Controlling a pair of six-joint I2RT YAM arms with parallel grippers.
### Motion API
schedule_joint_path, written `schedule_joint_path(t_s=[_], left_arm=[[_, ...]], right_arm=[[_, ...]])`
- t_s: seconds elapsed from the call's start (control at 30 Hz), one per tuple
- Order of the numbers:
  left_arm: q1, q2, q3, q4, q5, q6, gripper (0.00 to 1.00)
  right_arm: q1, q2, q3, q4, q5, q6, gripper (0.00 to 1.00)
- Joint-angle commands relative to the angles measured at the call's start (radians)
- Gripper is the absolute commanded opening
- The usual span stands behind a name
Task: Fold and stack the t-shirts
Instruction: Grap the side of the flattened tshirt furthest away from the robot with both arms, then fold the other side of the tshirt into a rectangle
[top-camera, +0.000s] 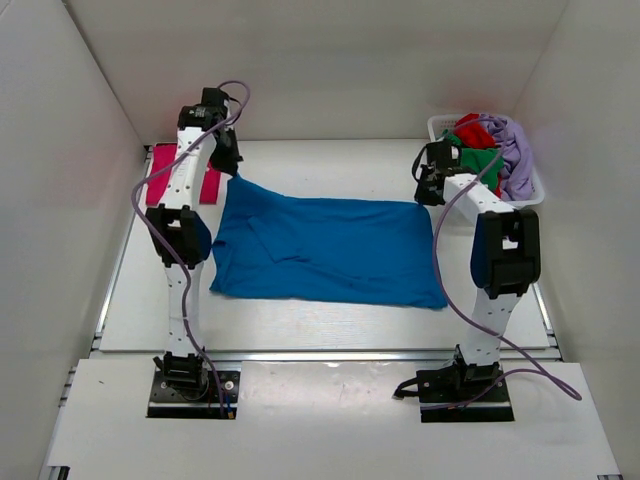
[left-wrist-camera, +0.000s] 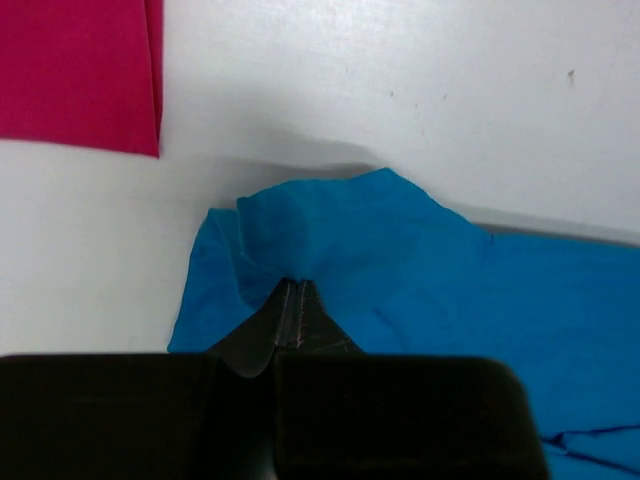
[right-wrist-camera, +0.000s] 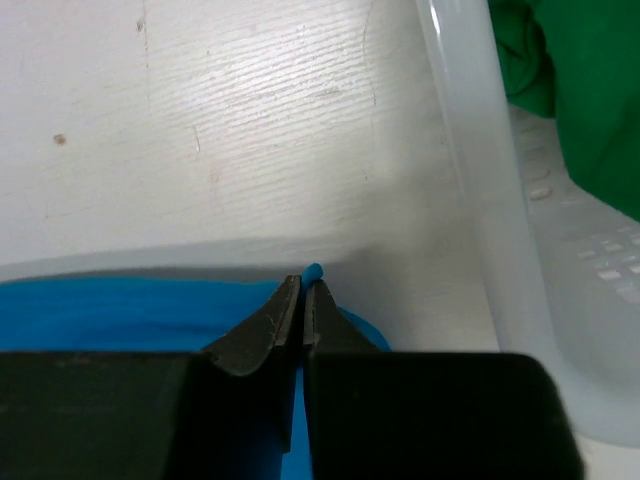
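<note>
- The blue t-shirt (top-camera: 325, 250) lies spread out across the middle of the white surface (top-camera: 350, 325).
- The left gripper (left-wrist-camera: 292, 300) is pressed together on the shirt's far left corner, and the cloth bunches up at its tips.
- The right gripper (right-wrist-camera: 303, 292) pinches the far right corner; a bit of blue pokes out between its tips.
- A folded pink t-shirt (left-wrist-camera: 75, 70) lies at the far left, near the blue one but apart from it.
- The basket (right-wrist-camera: 475, 180) at the far right holds a green t-shirt (top-camera: 478, 160), a red t-shirt (top-camera: 470, 130) and a lavender t-shirt (top-camera: 515, 150).
</note>
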Motion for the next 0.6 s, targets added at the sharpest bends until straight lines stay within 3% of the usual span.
schedule_joint_path(t_s=[0.0,0.1,0.17,0.27,0.33,0.57], left_arm=[[-0.05,-0.118,-0.107,-0.043,-0.046,0.009,0.0],[-0.111,-0.181,-0.254,-0.034,-0.127,0.009,0.0],[-0.131,-0.253,-0.416,0.07,-0.166,0.0,0.0],[-0.095,-0.523,-0.896,0.322,-0.111,-0.03,0.0],[-0.052,-0.624,-1.054,0.432,-0.056,-0.032,0.0],[-0.002,-0.792,-1.331,0.532,-0.059,0.006,0.0]], right_arm=[[-0.017,-0.072,-0.037,0.053,-0.032,-0.03,0.0],[-0.018,-0.092,-0.08,0.062,-0.045,-0.032,0.0],[-0.015,-0.112,-0.119,0.078,-0.067,-0.026,0.0],[-0.018,-0.149,-0.171,0.098,-0.07,-0.035,0.0],[-0.018,-0.176,-0.209,0.111,-0.079,-0.049,0.0],[-0.036,-0.282,-0.341,0.163,-0.11,-0.062,0.0]])
